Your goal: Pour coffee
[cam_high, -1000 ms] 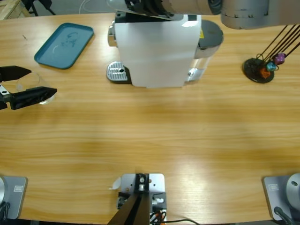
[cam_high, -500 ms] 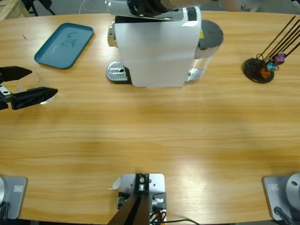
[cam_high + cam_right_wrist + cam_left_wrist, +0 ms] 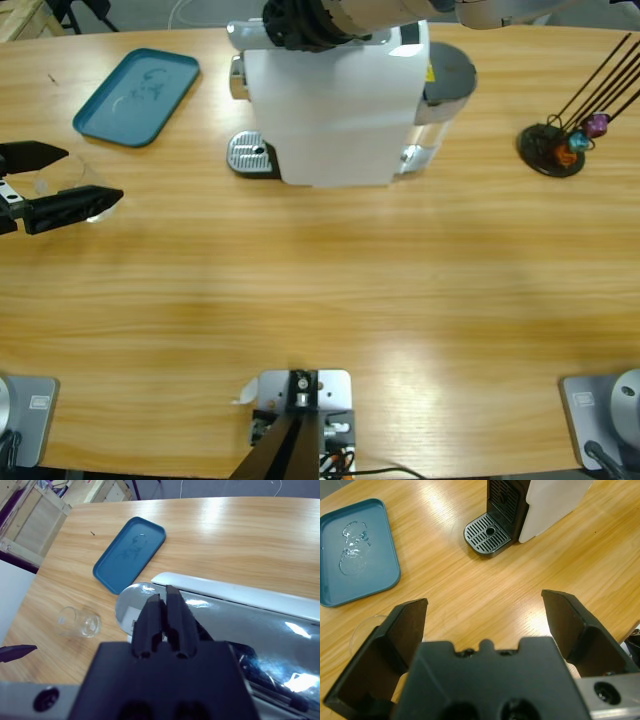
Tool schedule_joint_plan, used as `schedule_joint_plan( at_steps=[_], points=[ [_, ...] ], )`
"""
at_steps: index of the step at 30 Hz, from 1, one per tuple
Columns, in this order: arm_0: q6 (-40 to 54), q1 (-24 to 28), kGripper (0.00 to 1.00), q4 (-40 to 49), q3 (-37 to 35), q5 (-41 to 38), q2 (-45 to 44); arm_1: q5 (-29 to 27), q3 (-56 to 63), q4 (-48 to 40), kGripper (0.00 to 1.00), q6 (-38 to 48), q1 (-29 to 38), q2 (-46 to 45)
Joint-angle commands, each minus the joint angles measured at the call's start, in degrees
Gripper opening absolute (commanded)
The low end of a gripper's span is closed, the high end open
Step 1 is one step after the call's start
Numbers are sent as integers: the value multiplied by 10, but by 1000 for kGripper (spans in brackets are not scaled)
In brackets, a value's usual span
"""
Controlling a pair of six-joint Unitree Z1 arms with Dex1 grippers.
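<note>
Left gripper [image 3: 45, 180] hovers at the left edge of the surface [image 3: 320, 280], its jaws spread wide near a small clear glass tumbler [image 3: 72, 187] without touching it. The glass stands upright just near of the teal tray [image 3: 137, 96]; I cannot make out any coffee in it. Over at the far side, the right gripper [image 3: 163, 611] has its jaws nearly closed, hovering above the shiny top of the white coffee machine [image 3: 335, 110]. The machine's drip grate [image 3: 250, 153] on its left side is bare. Far right stands a dark capsule stand [image 3: 560, 140] with thin rods and a few colourful capsules.
</note>
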Motion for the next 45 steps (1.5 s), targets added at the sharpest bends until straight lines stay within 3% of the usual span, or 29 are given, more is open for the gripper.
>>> schedule_joint_plan(
  at_steps=[1, 4, 7, 13, 22, 32, 41, 45],
  points=[
    [-2, -3, 1000, -2, 15, 2, -3, -17, 61, 35, 997, -82, 18, 30],
    [-3, -3, 1000, -2, 12, 25, 1, -33, 57, 36, 1000, -137, 14, -68],
    [-18, -3, 1000, -2, 8, 80, -3, 61, 63, 36, 1000, -184, 3, -178],
    [-65, -3, 996, 1, 17, 217, -26, 152, 188, 25, 1000, -230, 3, -253],
    [-215, -3, 1000, -2, 60, 251, 46, 139, 389, 13, 1000, -237, 3, -304],
    [-305, 3, 1000, -1, 58, 277, 185, 138, 399, 13, 1000, -228, 3, -303],
    [-334, 31, 1000, -1, 63, 288, 190, 134, 407, 10, 1000, -220, 3, -276],
    [-373, 40, 1000, -9, 63, 288, 250, 133, 405, 6, 1000, -218, 3, -260]
  ],
)
